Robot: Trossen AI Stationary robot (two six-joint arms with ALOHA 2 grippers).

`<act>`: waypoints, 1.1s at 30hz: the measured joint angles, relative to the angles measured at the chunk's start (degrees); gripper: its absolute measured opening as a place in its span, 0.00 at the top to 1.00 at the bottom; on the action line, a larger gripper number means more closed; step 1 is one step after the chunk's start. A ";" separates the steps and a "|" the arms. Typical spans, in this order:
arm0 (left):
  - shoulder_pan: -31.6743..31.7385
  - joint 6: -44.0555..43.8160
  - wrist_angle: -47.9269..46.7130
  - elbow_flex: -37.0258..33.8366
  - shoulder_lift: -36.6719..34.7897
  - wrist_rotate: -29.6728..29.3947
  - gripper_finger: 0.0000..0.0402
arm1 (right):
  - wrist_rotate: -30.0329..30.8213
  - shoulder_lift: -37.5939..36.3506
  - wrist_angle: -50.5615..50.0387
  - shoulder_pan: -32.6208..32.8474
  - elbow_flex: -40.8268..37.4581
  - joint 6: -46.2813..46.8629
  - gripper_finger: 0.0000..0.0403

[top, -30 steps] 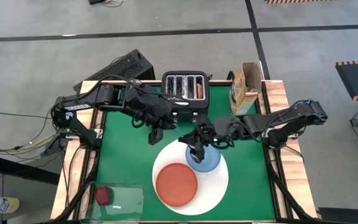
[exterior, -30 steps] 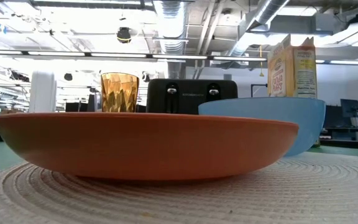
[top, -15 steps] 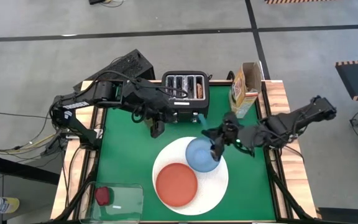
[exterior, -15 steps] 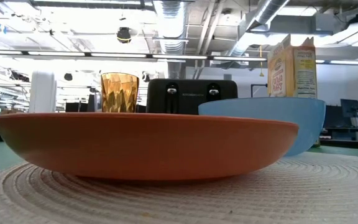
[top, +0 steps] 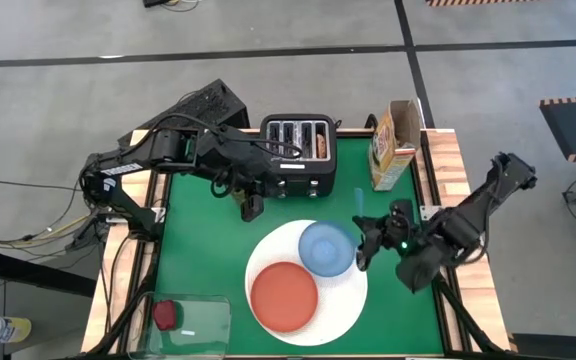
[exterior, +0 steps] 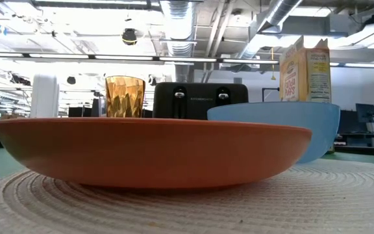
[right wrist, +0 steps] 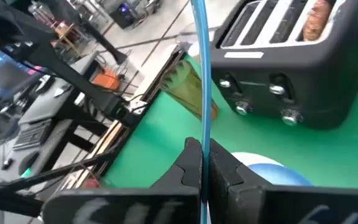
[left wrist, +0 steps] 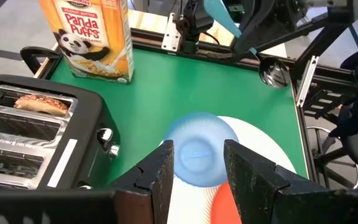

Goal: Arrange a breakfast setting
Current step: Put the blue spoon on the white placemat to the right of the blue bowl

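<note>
A blue bowl (top: 326, 247) and a smaller orange-red plate (top: 284, 296) rest on the large white round plate (top: 353, 292), which looks woven in the low view (exterior: 343, 201). My right gripper (top: 362, 238) is just right of the bowl, shut on a light-blue spoon (top: 358, 203). My left gripper (top: 252, 209) is open and empty in front of the black toaster (top: 298, 143). A browned bagel piece (left wrist: 41, 103) stands in a toaster slot. A dark red food piece (top: 166, 315) lies in a clear box at the near left. My right gripper pinches the light-blue spoon between its two fingers (right wrist: 188, 163), near its middle. The spoon lies along the fingers and sticks out past them toward the toaster, edge-on in the right wrist view. It is lifted clear of the table and bowl, slanting up (left wrist: 219, 15).
A cereal box (top: 393, 143) stands at the far right next to the toaster. An amber glass (exterior: 124, 96) stands left of the toaster. The clear box (top: 190, 322) sits at the near left corner. Bare green mat (top: 203, 250) lies left of the plates.
My right gripper, still shut on the spoon, has gone from over the blue bowl toward the table's right edge and now stands just right of it, its arm folded back. The bowl and the plates have stayed where they were.
</note>
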 joint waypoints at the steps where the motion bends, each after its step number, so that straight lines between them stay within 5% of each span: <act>1: 0.00 0.00 0.01 0.00 0.00 0.02 0.68 | 0.59 0.59 -1.66 0.82 0.00 1.86 0.96; 16: -0.26 0.06 0.00 0.00 0.00 0.28 0.68 | 0.03 6.08 -23.96 7.30 0.00 30.17 0.96; 27: -0.07 2.19 0.07 -0.02 0.02 0.12 0.68 | 5.01 -8.60 -31.54 4.53 -1.95 21.20 0.96; 33: 0.66 1.81 0.11 -0.02 0.02 -1.45 0.68 | 8.39 -21.36 -31.40 6.60 -11.43 21.28 0.96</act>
